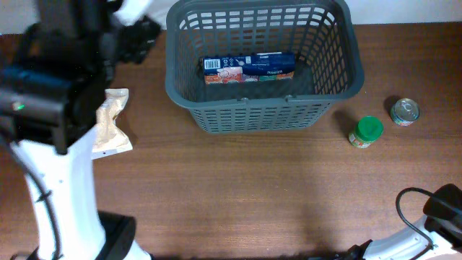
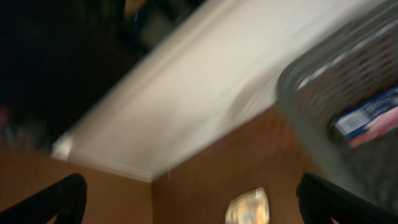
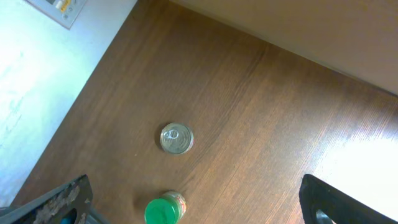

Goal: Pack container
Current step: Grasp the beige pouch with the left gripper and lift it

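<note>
The dark grey slotted basket [image 1: 263,115] stands at the back middle of the table, with a blue box [image 1: 249,68] lying inside. It also shows blurred at the right of the left wrist view [image 2: 323,81]. A pale foil pouch [image 1: 112,123] lies left of the basket. A green-lidded jar [image 1: 367,132] and a tin can [image 1: 405,112] stand to its right. My left gripper [image 2: 193,205] is open and empty above the pouch [image 2: 249,208]. My right gripper [image 3: 199,208] is open and empty, high above the jar [image 3: 163,210] and the can [image 3: 176,138].
The left arm's dark body [image 1: 58,79] covers the table's left side. The right arm [image 1: 444,206] and its cable sit at the front right corner. A white wall runs along the table's far edge [image 2: 205,93].
</note>
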### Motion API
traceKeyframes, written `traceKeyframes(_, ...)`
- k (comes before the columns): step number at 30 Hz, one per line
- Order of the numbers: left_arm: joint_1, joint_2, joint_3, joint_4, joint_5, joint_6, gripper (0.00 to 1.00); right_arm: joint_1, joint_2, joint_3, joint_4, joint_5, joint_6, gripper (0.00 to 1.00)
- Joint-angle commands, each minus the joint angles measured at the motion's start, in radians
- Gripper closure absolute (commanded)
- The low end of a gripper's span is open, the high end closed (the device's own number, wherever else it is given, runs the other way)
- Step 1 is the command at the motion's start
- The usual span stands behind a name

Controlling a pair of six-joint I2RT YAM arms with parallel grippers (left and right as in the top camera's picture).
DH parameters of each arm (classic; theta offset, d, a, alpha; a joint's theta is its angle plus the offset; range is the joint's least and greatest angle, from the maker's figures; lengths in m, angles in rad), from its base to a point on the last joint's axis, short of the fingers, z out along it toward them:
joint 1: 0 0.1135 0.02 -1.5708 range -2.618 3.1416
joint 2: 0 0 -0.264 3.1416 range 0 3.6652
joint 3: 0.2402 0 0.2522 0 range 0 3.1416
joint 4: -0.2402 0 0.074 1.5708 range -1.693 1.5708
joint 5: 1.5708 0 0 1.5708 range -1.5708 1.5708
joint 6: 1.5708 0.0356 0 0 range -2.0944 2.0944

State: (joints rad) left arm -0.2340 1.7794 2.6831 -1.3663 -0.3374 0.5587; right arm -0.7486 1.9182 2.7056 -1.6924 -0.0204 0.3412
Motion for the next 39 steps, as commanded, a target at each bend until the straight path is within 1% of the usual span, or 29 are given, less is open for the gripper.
traceKeyframes(1,0.184,-0.040,-0.189,-0.063,0.040,-0.192,0.01,-0.005,0.003,0.000,-0.006,-0.005,0.008,0.01)
traceKeyframes(2,0.251,-0.041,-0.268,-0.094,0.088,-0.241,0.01,-0.005,0.003,0.001,-0.006,-0.005,0.008,0.01)
traceKeyframes(4,0.321,-0.034,-0.374,-0.108,0.138,-0.281,0.01,-0.005,0.003,0.000,-0.006,-0.005,0.008,0.01)
traceKeyframes(5,0.365,-0.028,-0.461,-0.103,0.173,-0.290,0.01,-0.005,0.003,0.000,-0.006,-0.005,0.008,0.01)
traceKeyframes(7,0.438,-0.004,-0.640,-0.057,0.228,-0.290,0.01,-0.005,0.003,0.000,-0.006,-0.005,0.008,0.01)
traceKeyframes(9,0.493,0.044,-0.797,0.005,0.241,-0.314,0.01,-0.005,0.003,0.000,-0.006,-0.005,0.008,0.01)
traceKeyframes(12,0.538,0.130,-0.918,0.062,0.244,-0.323,0.01,-0.005,0.003,0.000,-0.006,-0.005,0.008,0.01)
traceKeyframes(18,0.556,0.301,-0.941,0.173,0.241,-0.318,0.00,-0.005,0.003,0.000,-0.006,-0.005,0.008,0.01)
traceKeyframes(19,0.556,0.332,-0.941,0.198,0.245,-0.300,0.00,-0.005,0.003,0.000,-0.006,-0.005,0.008,0.01)
traceKeyframes(23,0.555,0.385,-0.941,0.262,0.248,-0.275,0.00,-0.005,0.003,0.000,-0.006,-0.005,0.008,0.01)
traceKeyframes(25,0.556,0.403,-0.941,0.295,0.254,-0.274,0.00,-0.005,0.003,0.000,-0.006,-0.005,0.008,0.01)
traceKeyframes(28,0.556,0.425,-0.941,0.361,0.367,-0.274,0.01,-0.005,0.003,0.000,-0.006,-0.005,0.008,0.01)
traceKeyframes(29,0.556,0.427,-0.941,0.372,0.377,-0.275,0.03,-0.005,0.003,0.000,-0.006,-0.005,0.008,0.01)
traceKeyframes(37,0.556,0.431,-0.941,0.404,0.375,-0.289,0.08,-0.005,0.003,0.001,-0.006,-0.005,0.008,0.01)
traceKeyframes(39,0.556,0.431,-0.941,0.405,0.354,-0.289,0.09,-0.005,0.003,0.000,-0.006,-0.005,0.008,0.01)
